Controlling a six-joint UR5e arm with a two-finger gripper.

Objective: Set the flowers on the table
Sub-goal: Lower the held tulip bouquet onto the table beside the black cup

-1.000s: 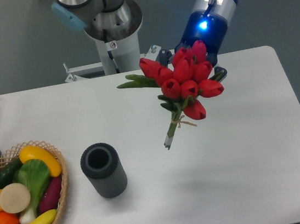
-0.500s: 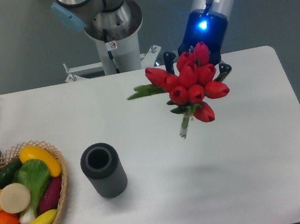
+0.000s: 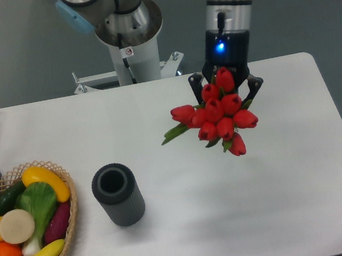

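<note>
Flowers (image 3: 219, 117) hang clamped in the closed gripper (image 3: 227, 89), right of the dark cylinder (image 3: 118, 194), for lowering onto the table (image 3: 291, 181)

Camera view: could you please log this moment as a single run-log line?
gripper: shut on tulip bunch | bunch: held above table, not yet placed | nearby: dark cylinder vase, produce basket

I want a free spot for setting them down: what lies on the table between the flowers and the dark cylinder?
Only bare white table separates the flowers and the dark cylinder in the fixed camera view.
</note>
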